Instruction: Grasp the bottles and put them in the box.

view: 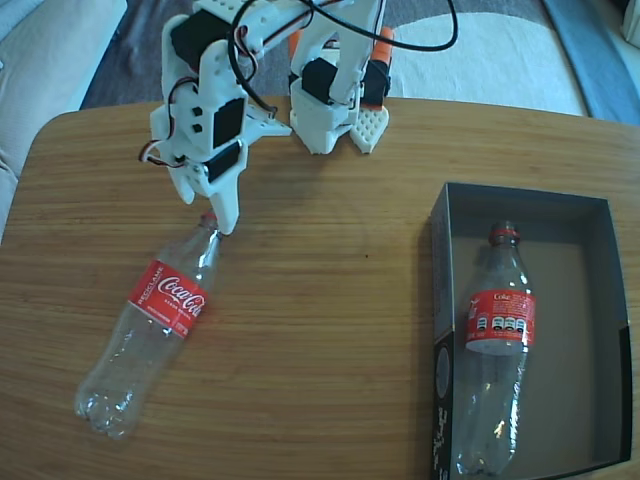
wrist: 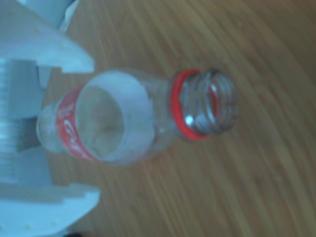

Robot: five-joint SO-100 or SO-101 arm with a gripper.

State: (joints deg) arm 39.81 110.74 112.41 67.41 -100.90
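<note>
Here, on a wood-grain table [view: 330, 330], a clear plastic bottle [view: 150, 330] with a red label lies on its side at the left of the fixed view, its uncapped neck pointing far toward the white plastic gripper [view: 215, 215]. The wrist view shows that bottle's [wrist: 133, 118] ribbed mouth and red neck ring beyond the tips of the two white fingers [wrist: 54, 47], which stand wide apart, gripping nothing. A second bottle [view: 495, 360] lies inside the dark, shallow cardboard box [view: 600, 330] at the right, neck toward the far wall.
</note>
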